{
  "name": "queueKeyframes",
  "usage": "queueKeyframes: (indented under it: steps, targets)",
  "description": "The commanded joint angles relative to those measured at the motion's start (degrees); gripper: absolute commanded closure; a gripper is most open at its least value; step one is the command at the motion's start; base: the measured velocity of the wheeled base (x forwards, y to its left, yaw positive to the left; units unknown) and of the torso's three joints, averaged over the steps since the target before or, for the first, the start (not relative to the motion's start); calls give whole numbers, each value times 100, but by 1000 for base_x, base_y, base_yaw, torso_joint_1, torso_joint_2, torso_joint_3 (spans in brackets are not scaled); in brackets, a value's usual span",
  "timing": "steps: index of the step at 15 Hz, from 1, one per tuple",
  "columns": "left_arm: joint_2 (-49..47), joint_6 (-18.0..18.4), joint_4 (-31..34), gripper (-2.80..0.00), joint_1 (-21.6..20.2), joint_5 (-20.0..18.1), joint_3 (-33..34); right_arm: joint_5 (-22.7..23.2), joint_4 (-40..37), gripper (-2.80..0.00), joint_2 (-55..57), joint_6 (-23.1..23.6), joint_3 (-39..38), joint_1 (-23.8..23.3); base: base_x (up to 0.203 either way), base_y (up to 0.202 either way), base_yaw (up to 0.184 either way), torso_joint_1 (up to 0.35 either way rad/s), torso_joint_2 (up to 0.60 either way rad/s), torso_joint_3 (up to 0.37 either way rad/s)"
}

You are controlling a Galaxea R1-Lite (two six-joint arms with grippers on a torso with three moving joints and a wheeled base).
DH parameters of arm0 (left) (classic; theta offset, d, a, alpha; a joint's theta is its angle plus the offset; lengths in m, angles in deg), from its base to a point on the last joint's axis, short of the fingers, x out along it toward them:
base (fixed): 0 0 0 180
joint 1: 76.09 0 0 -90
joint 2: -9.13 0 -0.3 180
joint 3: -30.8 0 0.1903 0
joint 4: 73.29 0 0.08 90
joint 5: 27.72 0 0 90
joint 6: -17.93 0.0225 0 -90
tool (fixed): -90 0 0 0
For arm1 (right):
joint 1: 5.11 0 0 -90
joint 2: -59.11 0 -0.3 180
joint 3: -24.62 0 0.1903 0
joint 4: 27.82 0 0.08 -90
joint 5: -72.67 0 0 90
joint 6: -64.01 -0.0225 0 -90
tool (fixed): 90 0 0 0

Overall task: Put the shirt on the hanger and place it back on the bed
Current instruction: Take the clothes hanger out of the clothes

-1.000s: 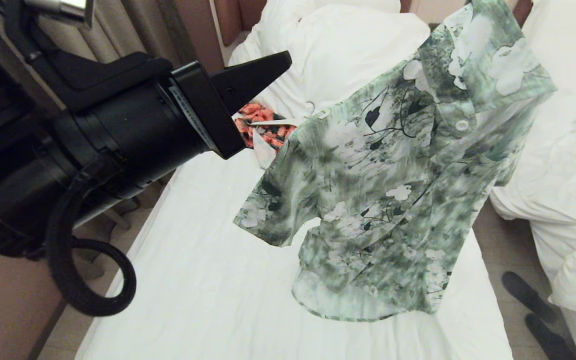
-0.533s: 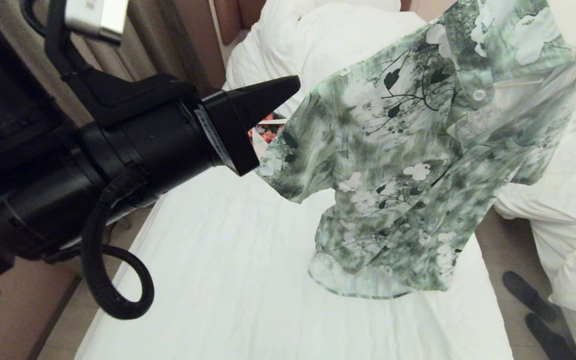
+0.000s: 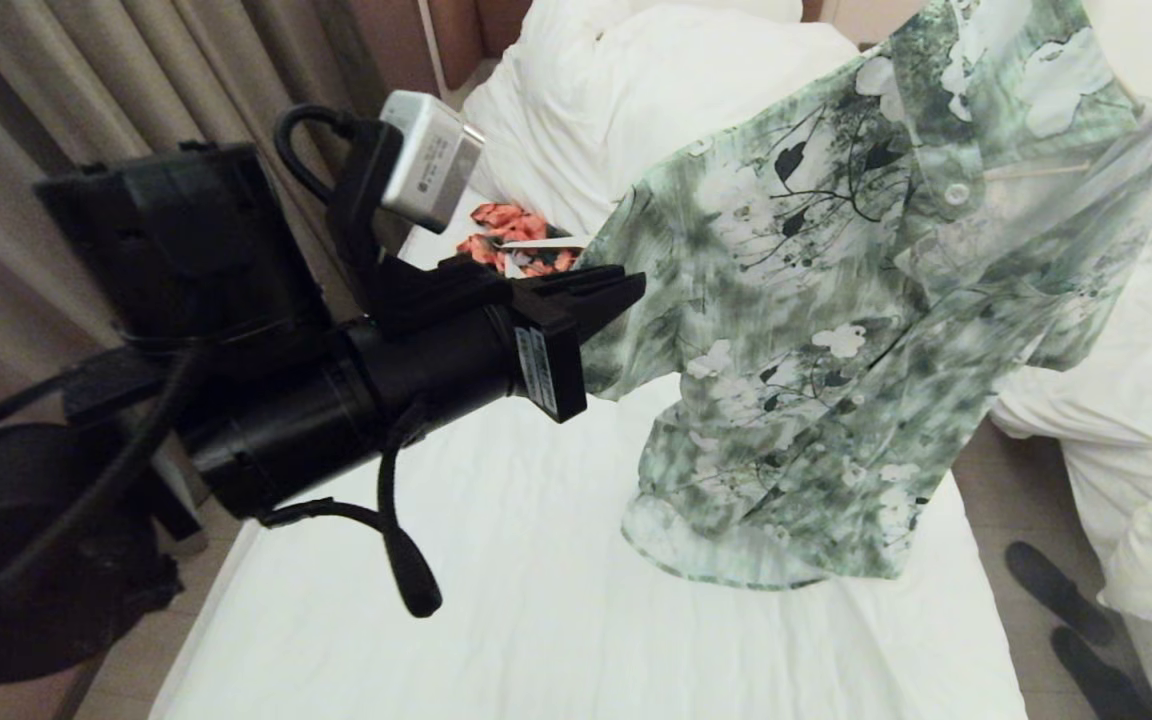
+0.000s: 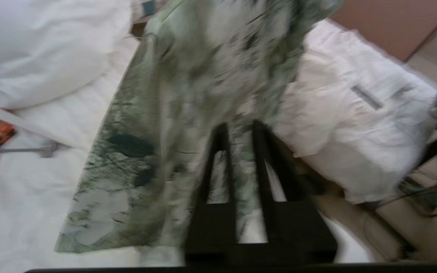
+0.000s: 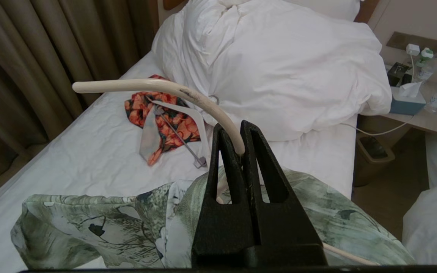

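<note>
Aloft | right hand [image 5: 230, 142] pinches hanger [image 5: 157, 89] hook, shirt [image 3: 836, 320] dangling over bed [image 3: 496, 600] | left hand [image 4: 239, 131] slightly parted at sleeve | risk: tugging sleeve slides shirt off hanger

No words, numbers or brands can be read anywhere. A small white label [image 3: 543, 370] sits on the left arm's wrist housing and faint print marks the grey camera [image 3: 428, 160] above it (both illegible).
</note>
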Motion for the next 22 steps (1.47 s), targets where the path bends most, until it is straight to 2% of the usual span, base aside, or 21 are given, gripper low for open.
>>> queueKeyframes:
  steps: [1,3,6,12,17,19,20,21,22]
  targets:
    - [-559,342,-298,-280,-362,-20,25,-1,-12,0,8,3,-5,-6,0,0,0,0,0,0]
    - [-696,616,-410,-280,-791,-62,-48,30,-20,0,20,12,-5,-113,0,0,0,0,0,0]
    - [-493,654,-422,-280,-1295,-563,-53,43,-20,0,70,12,-5,-146,0,0,0,0,0,0]
    - [-862,699,-530,-280,-1036,-509,-66,52,-20,0,87,12,-14,-94,0,0,0,0,0,0]
    - [-1362,700,-1161,-280,-789,132,-208,35,-20,0,61,-23,-93,99,0,0,0,0,0,0]
    - [-1409,700,-1180,-280,-749,151,-201,35,-12,0,61,-15,-91,117,0,0,0,0,0,0]
    - [-1418,702,-1180,-45,-749,151,-192,35,-12,0,61,-14,-93,117,0,0,0,0,0,0]
    - [-1409,700,-1180,0,-749,151,-192,35,-12,0,61,-16,-93,109,0,0,0,0,0,0]
    - [-1401,700,-1180,0,-749,151,-192,35,-12,0,55,-16,-90,109,0,0,0,0,0,0]
